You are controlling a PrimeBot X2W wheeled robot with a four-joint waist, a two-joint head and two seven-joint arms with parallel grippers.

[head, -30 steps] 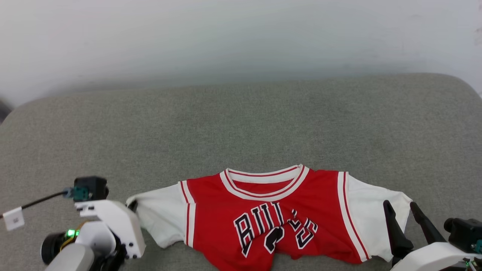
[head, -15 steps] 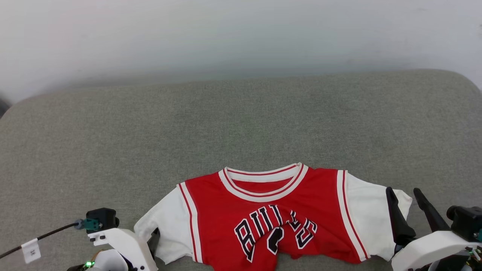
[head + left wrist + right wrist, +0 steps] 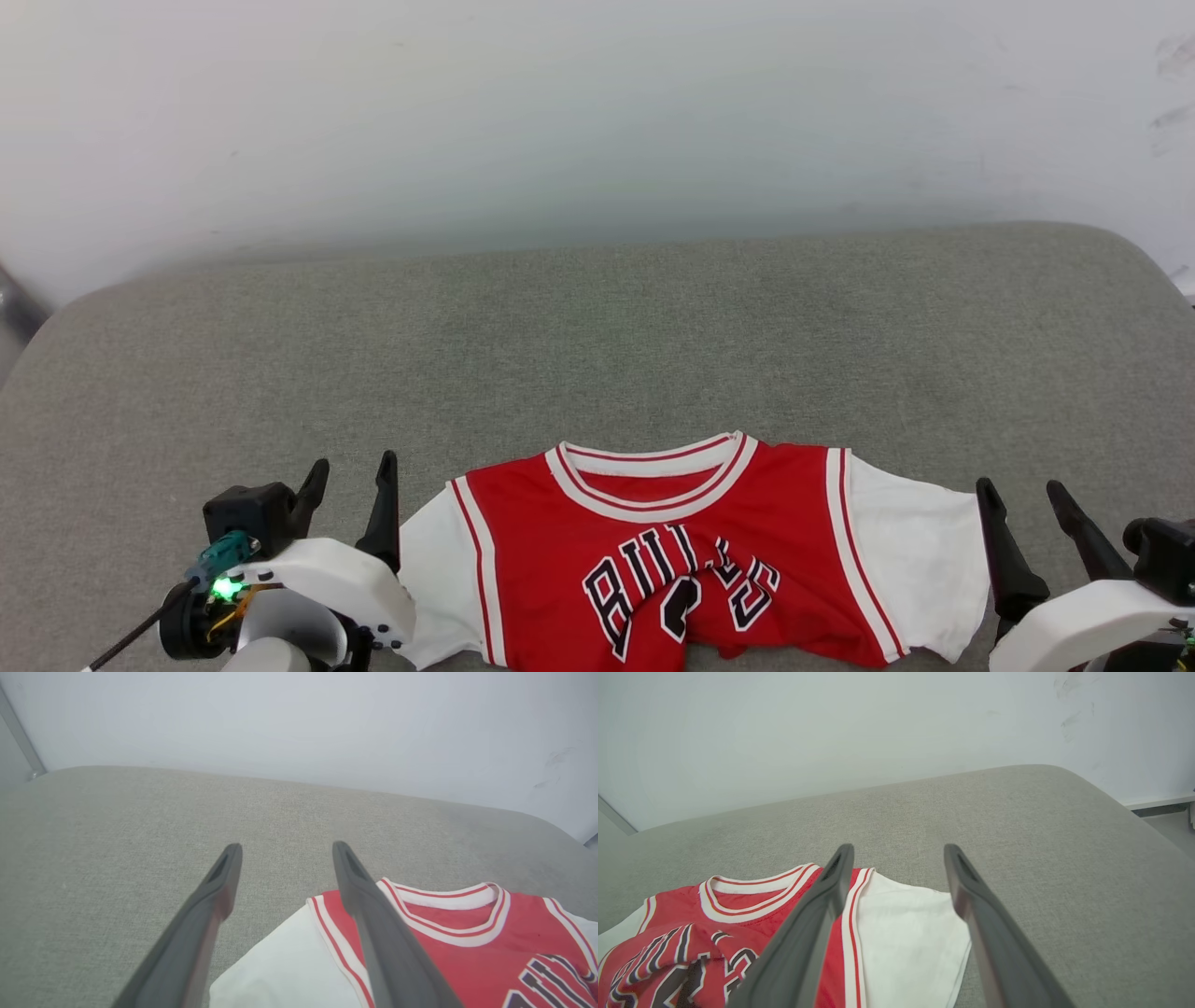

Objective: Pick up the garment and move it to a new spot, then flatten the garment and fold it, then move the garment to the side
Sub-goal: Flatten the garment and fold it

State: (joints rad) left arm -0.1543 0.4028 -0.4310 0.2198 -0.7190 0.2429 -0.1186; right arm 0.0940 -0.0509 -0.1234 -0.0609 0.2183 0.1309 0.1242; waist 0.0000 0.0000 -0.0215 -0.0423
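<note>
Plain white wall (image 3: 597,112) is seen behind a grey fabric-covered bench (image 3: 597,355). Toward the near edge of the bench the garment (image 3: 691,523) is laid front up, with its collar (image 3: 653,471) pointed toward the wall.

At the far left, the left tool (image 3: 352,467) is held just beside the garment's white sleeve (image 3: 434,579). Its two dark fingers are spread wide with nothing between them. In the left wrist view the inner finger (image 3: 369,914) is seen over the striped sleeve seam, though contact cannot be judged. That sleeve is spread outward and lies fairly smooth, which suits a flattening step.

Across the middle, the red chest is not yet flat: the black lettering (image 3: 681,579) is buckled by a ridge of cloth. The lower hem is cut off by the bottom of the head view.

Further right, the other white sleeve (image 3: 920,569) is spread to a similar reach, so the garment is laid out roughly evenly to both sides. At the far right, the right tool (image 3: 1019,490) is held just off that sleeve's edge, its fingers likewise apart and empty.

Both tools are judged to be placed at the sleeve ends so that the crumpled chest can be smoothed before any fold is made.
</note>
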